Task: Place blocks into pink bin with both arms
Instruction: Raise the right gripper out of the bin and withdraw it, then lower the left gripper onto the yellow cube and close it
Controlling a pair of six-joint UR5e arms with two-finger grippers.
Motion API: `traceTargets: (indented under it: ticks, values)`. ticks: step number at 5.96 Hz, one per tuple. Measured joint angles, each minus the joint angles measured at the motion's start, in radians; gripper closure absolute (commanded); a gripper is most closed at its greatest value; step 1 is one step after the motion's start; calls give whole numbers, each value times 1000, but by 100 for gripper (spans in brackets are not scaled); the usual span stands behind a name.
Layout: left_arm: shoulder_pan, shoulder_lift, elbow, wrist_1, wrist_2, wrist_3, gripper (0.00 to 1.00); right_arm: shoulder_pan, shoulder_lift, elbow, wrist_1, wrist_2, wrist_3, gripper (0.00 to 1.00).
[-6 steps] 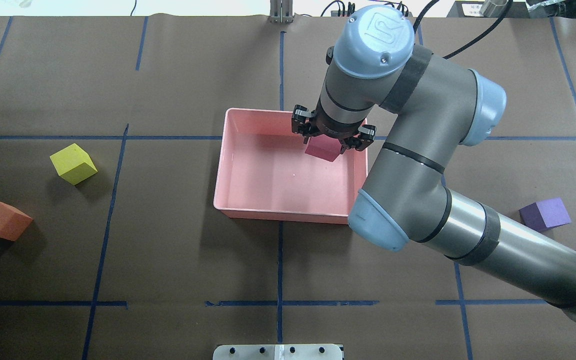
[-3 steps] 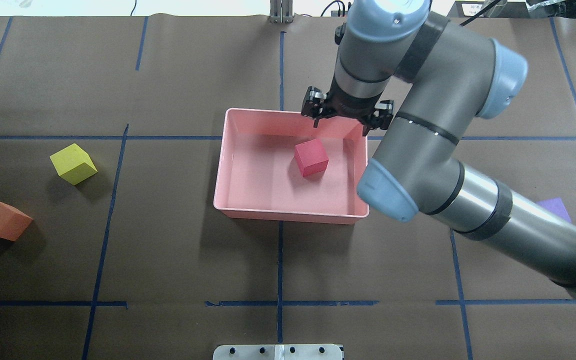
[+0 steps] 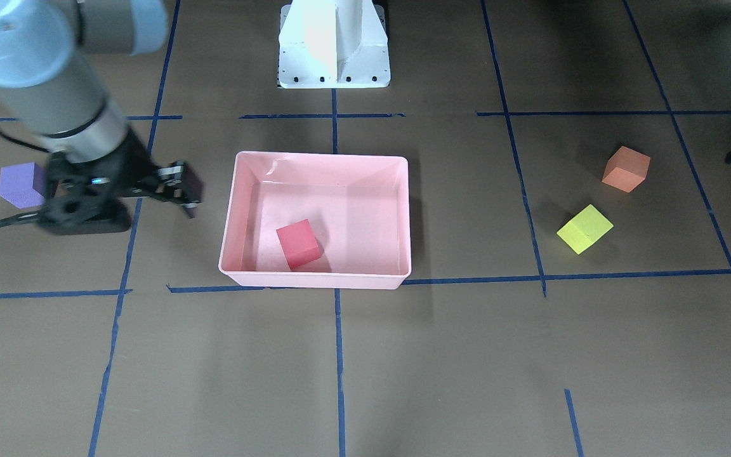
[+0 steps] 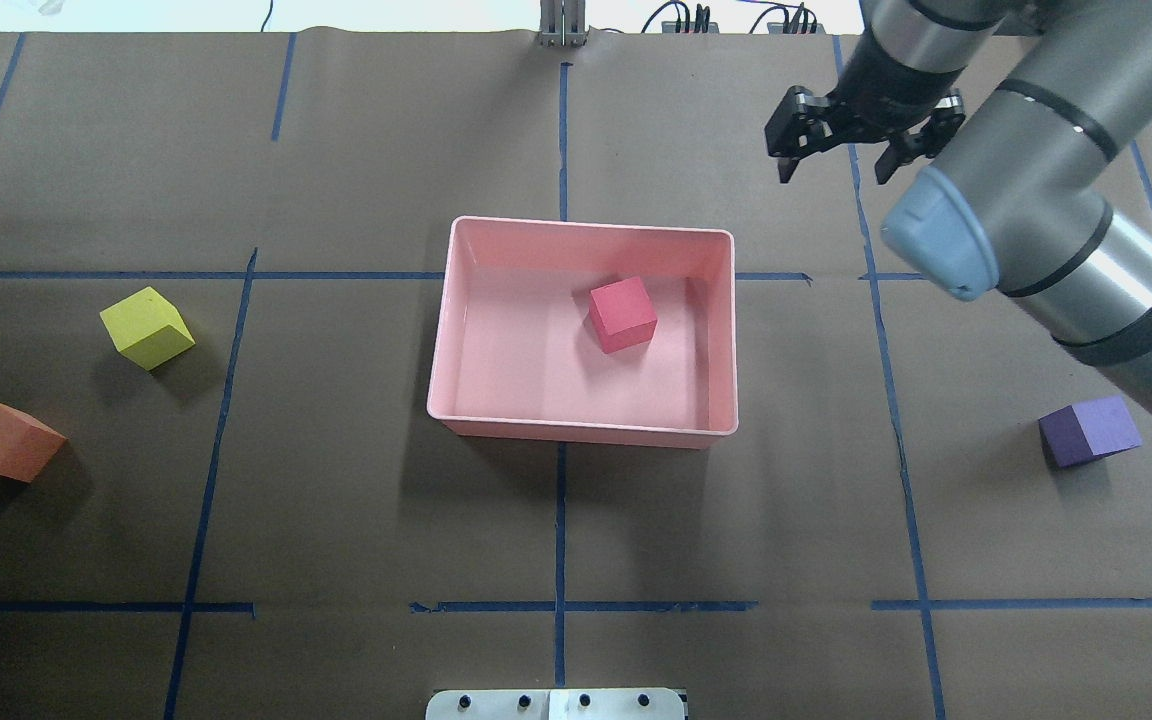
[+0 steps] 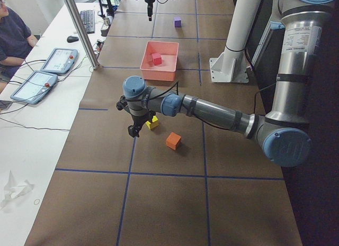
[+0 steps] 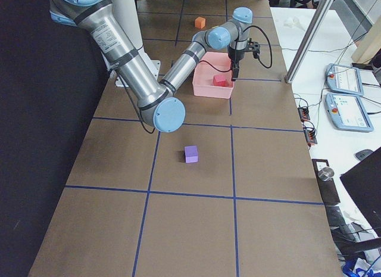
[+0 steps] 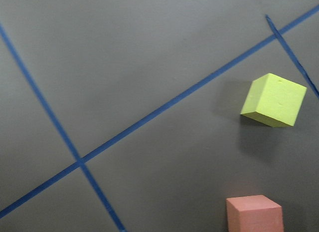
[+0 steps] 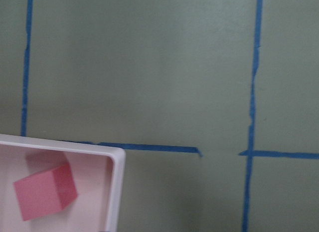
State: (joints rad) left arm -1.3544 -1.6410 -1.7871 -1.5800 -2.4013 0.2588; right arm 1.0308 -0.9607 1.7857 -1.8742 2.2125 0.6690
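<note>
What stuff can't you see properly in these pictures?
1. The left gripper: it is out of the top view, and the front-facing view's right edge cuts it off. It is open, I can tell.
2. The orange block: the left wrist view's bottom edge cuts it off.
3. The pink bin: the right wrist view shows only one corner; its edges cut off the rest.

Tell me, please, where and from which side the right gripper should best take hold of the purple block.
Probably from straight above, closing on two opposite side faces of the purple block. It lies flat, top face up, all four sides exposed. Its edges sit slightly askew to the blue tape lines, so the open right gripper should turn to match.
</note>
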Motion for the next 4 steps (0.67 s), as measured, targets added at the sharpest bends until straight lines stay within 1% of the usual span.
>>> traceTargets:
  ticks: [1, 3, 4]
  values:
    - [57, -16, 5, -45, 5, -40, 0, 84, -69, 1, 0, 25, -179, 0]
    - [186, -30, 10, -135, 21, -90, 0, 254, -241, 3, 8, 78, -561, 0]
    - [254, -33, 16, -206, 71, -164, 0, 329, -324, 6, 11, 101, -731, 0]
